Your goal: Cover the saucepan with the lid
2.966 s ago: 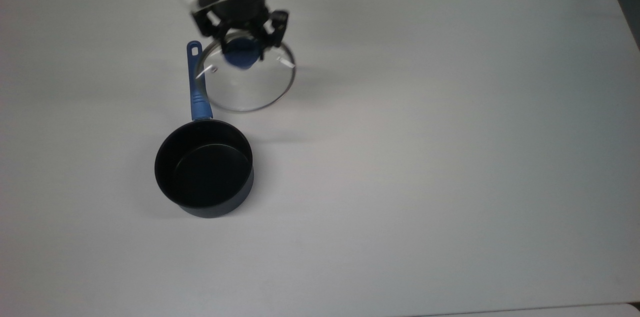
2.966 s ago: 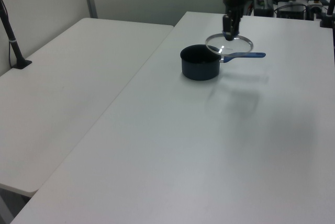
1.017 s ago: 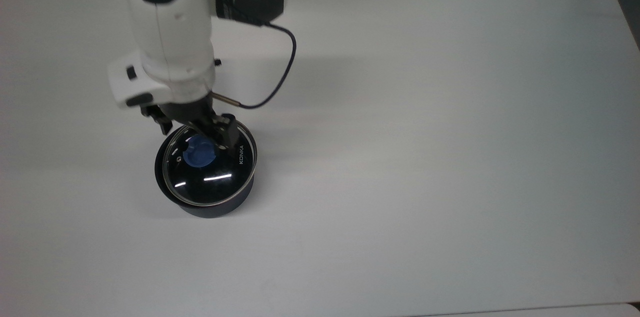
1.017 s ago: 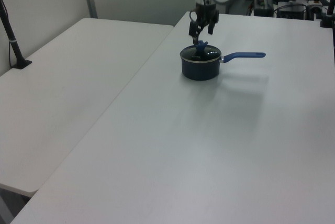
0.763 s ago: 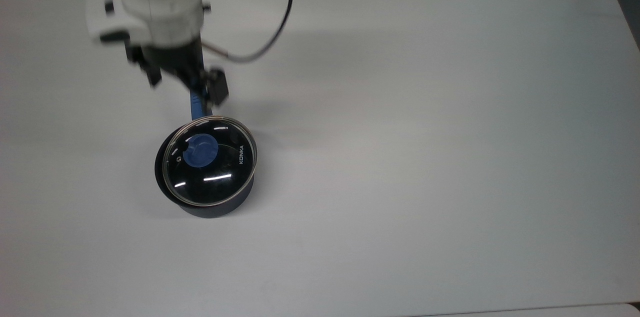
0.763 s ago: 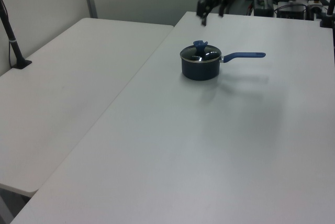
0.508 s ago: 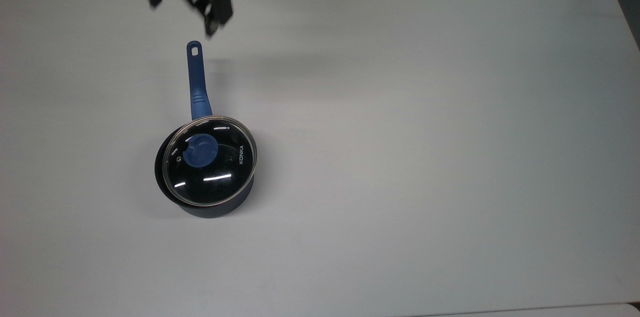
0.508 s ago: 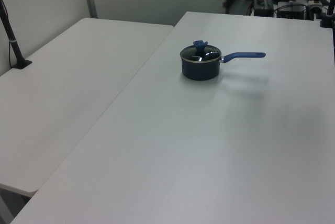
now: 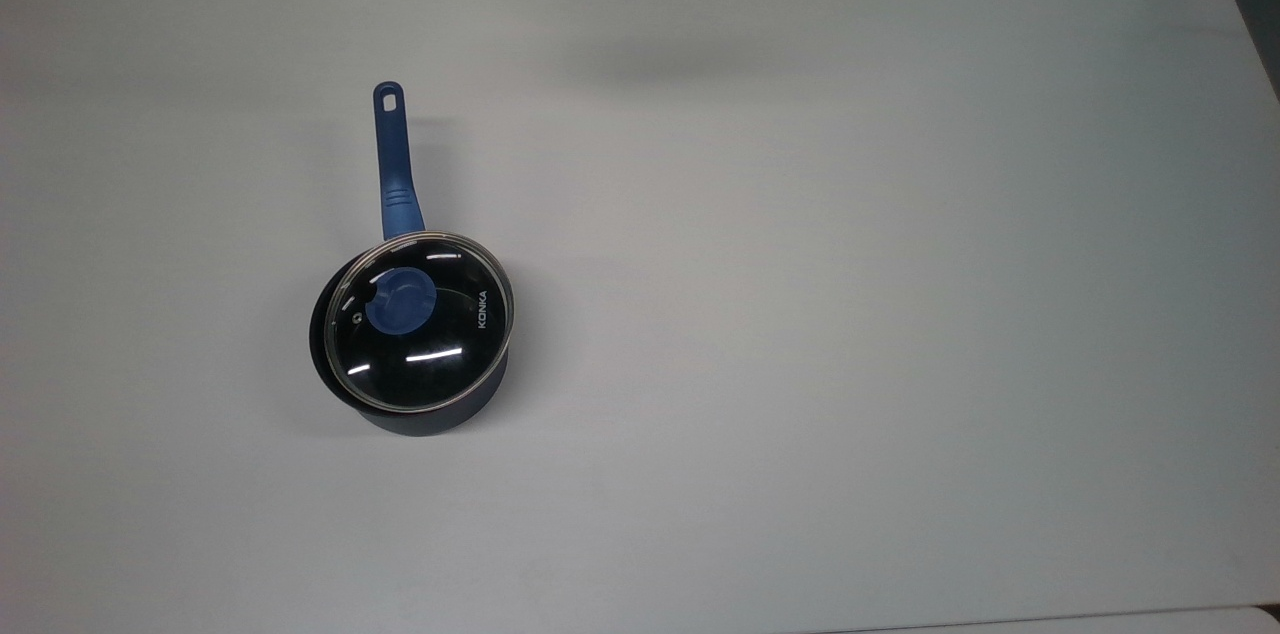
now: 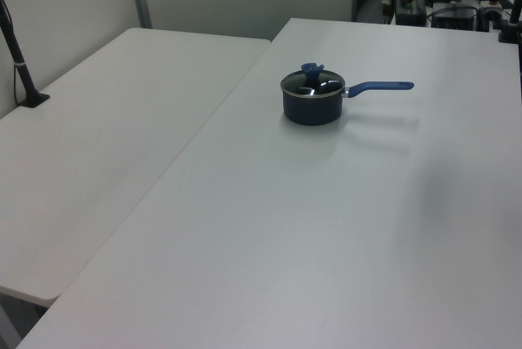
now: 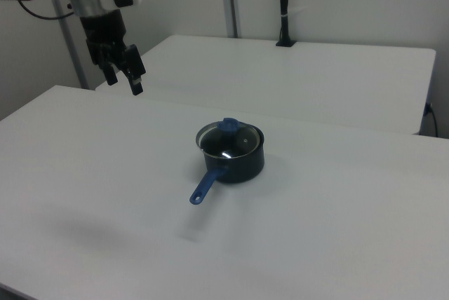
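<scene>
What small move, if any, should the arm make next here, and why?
Probably none beyond parking. The lid already sits on the saucepan, its rim roughly matching the pot's rim, and the gripper is open, empty and raised well away from both. I would leave the pot untouched.

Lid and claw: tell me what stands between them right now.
Nothing visible does. The claw hangs open in the air, up and toward the right view's left, with bare table between it and the lid, which sits on the pot.

saucepan [image 9: 420, 419] interior under lid [image 9: 420, 322]
</scene>
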You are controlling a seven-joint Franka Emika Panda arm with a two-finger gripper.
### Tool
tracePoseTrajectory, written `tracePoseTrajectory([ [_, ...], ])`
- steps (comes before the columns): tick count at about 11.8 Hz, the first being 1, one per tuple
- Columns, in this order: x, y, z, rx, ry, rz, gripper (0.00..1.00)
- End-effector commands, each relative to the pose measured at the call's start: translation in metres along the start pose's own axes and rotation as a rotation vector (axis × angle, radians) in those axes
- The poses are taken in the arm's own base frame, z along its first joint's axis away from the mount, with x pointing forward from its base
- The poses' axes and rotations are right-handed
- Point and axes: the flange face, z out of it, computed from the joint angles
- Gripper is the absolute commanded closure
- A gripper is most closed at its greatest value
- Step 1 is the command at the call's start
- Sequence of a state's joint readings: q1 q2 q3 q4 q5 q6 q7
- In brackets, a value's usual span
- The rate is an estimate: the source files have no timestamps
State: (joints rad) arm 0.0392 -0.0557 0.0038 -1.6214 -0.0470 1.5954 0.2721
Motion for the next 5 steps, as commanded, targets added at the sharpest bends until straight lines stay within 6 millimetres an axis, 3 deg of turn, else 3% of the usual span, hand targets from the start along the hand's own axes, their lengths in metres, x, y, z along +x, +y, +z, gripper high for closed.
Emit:
tracePoseTrajectory([
  [1, -0.001, 0.012, 0.005, 0.04, 0.052, -0.101, 0.0],
  [3, 0.008, 0.018, 0.014, 0.032, 0.05, -0.183, 0.0],
  [5, 0.01, 0.021, 0.011, 0.034, 0.054, -0.181, 0.0],
])
